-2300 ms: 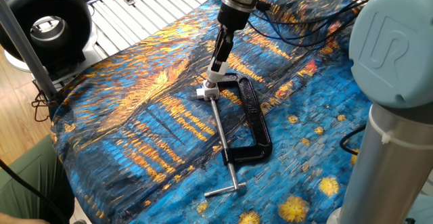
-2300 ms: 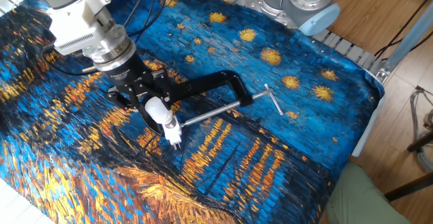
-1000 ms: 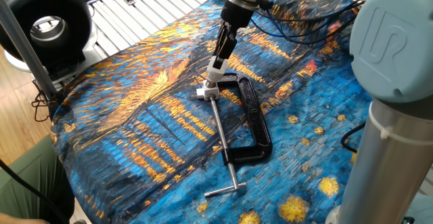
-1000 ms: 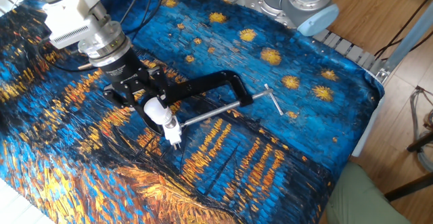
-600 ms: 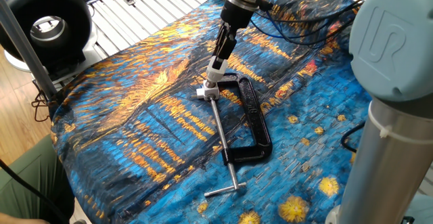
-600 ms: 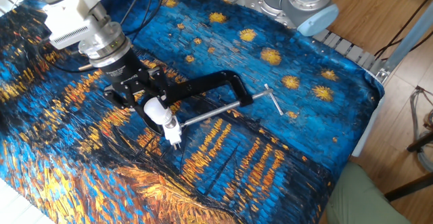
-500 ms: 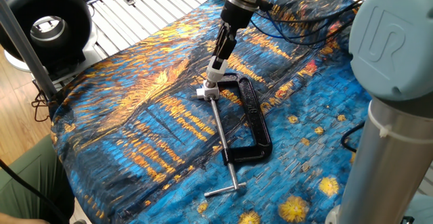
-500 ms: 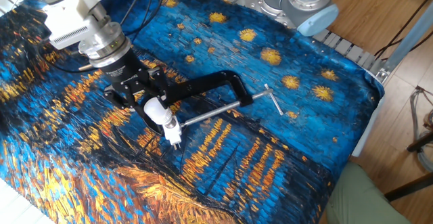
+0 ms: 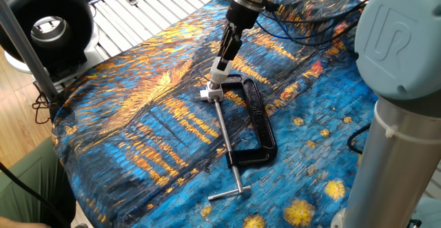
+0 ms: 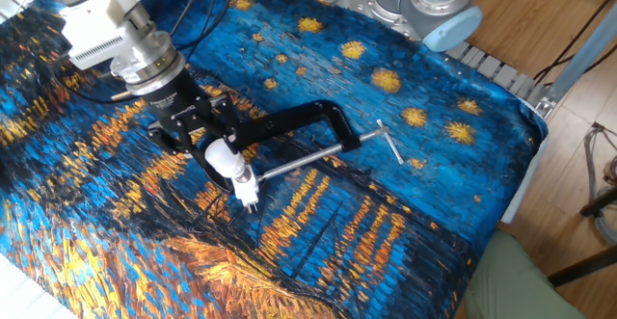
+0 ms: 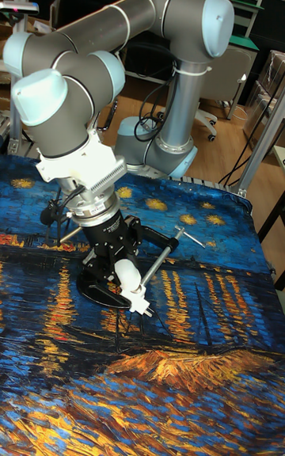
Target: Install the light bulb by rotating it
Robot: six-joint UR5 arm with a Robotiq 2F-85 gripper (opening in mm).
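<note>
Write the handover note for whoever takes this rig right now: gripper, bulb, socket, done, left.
Gripper: shut on the bulb, arm tilted over it.
Bulb: its neck sits in the white socket, which is held at the end of the black C-clamp lying on the painted cloth.
Done: bulb grasped and set in the socket mouth.
Left: how far it is threaded cannot be seen; probably keep rotating until seated, then release.
</note>
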